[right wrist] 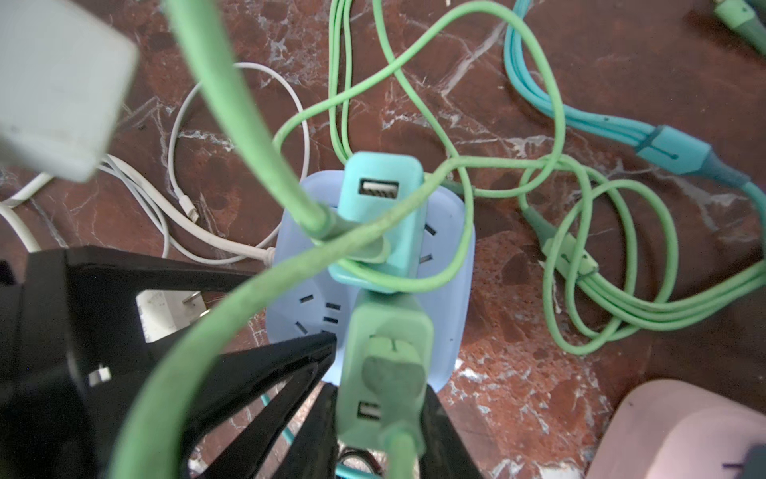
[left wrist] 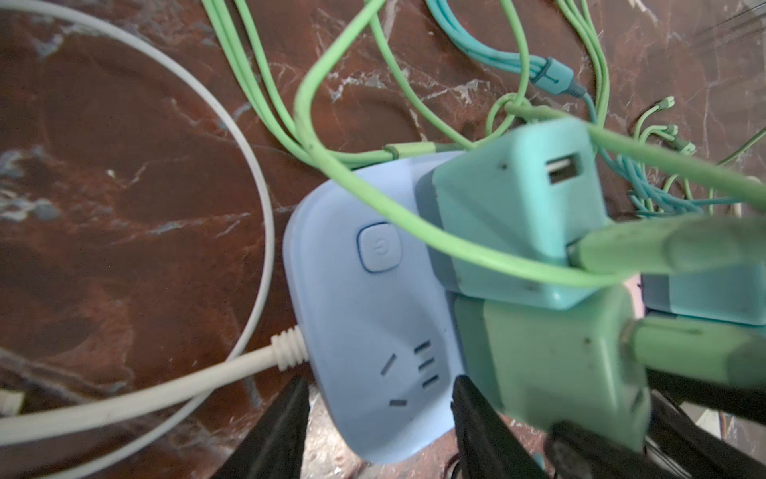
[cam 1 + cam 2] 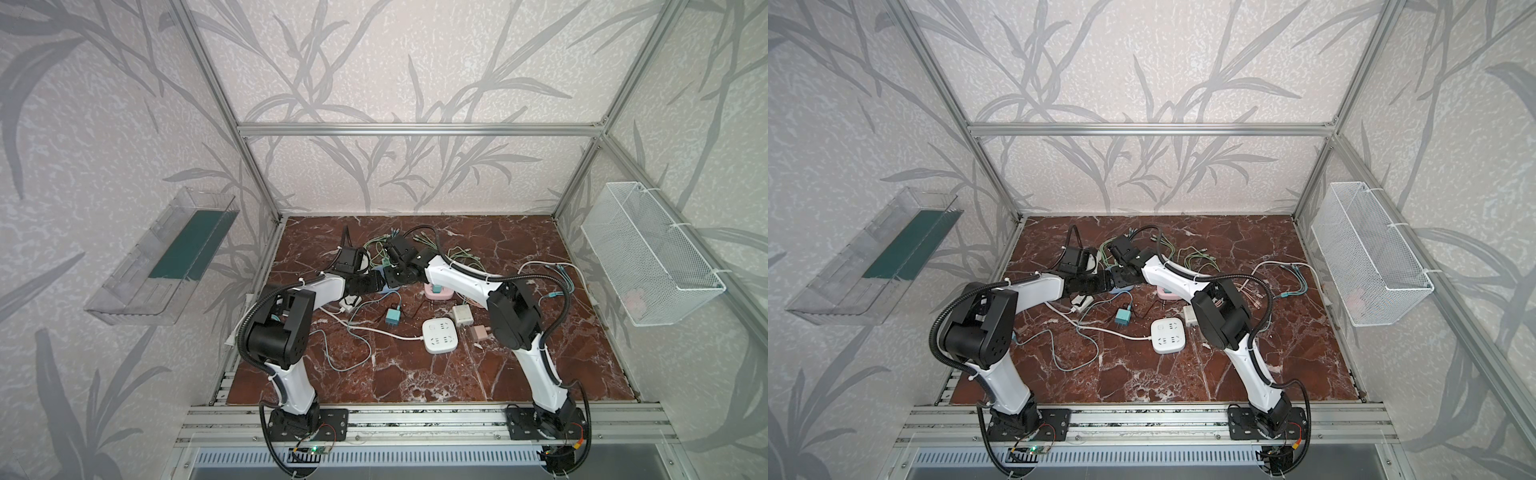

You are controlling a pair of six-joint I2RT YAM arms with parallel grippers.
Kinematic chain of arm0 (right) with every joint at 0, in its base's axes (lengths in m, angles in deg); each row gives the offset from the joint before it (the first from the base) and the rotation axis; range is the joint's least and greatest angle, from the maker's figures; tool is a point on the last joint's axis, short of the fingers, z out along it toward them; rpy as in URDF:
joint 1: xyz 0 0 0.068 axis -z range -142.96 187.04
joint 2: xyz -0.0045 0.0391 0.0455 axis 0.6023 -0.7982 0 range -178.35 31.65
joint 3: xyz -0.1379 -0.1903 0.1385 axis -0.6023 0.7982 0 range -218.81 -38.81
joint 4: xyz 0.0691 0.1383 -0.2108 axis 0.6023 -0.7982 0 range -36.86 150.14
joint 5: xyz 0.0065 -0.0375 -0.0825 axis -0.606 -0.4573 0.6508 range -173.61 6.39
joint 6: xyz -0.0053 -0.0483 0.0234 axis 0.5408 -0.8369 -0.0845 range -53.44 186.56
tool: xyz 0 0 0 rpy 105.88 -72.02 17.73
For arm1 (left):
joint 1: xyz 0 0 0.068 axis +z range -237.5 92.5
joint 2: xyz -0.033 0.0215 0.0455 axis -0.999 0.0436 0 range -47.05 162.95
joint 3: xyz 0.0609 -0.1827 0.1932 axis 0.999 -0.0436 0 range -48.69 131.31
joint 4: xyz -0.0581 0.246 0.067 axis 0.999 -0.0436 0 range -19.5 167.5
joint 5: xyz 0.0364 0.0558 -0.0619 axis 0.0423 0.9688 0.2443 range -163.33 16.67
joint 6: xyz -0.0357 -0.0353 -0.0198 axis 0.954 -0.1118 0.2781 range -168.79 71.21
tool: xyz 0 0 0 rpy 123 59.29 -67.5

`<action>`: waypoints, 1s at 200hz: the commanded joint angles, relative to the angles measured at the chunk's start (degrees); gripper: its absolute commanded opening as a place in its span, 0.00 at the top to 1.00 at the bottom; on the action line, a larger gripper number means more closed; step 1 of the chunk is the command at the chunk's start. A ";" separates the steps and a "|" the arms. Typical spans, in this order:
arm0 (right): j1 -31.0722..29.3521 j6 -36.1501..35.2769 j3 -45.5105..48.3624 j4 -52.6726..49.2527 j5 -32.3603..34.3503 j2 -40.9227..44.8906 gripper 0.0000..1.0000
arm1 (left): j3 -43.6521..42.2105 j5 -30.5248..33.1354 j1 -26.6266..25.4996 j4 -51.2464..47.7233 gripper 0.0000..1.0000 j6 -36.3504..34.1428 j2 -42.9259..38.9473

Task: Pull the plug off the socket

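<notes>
The socket (image 2: 364,298) is a light blue power strip on the marble floor, also seen in the right wrist view (image 1: 447,265). A green plug (image 1: 385,344) with a green cable stands on its face, next to a teal charger (image 1: 381,215). My right gripper (image 1: 379,414) is part open round the green plug (image 2: 551,365), one finger on each side. My left gripper (image 2: 379,381) is open round the socket's end by the white cord, its fingers (image 2: 290,423) near the edges. In both top views the two grippers (image 3: 380,284) (image 3: 395,278) meet at mid-table.
Green and teal cables (image 1: 601,265) lie tangled round the socket, with a white cord (image 2: 166,390) looping away. A white power strip (image 3: 440,334), a pink socket (image 3: 438,293), a loose teal charger (image 3: 392,316) and small adapters (image 3: 463,314) lie nearby. A wire basket (image 3: 652,253) hangs on the right wall.
</notes>
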 commanded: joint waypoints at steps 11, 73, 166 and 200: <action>-0.08 -1.52 -0.56 -1.94 2.03 -1.09 0.60 | 1.39 -2.05 1.21 2.98 0.44 2.77 0.96; -0.16 -1.18 -1.03 -0.90 2.49 -1.79 0.60 | 2.51 -0.74 1.43 1.08 0.52 2.34 2.49; -0.34 -0.19 -4.59 -1.90 2.44 -4.36 0.68 | 2.46 0.47 1.00 -0.32 0.57 1.47 4.13; -0.34 -0.17 -4.91 -1.89 2.99 -4.36 0.70 | 2.63 1.20 0.56 -0.74 0.58 1.29 4.58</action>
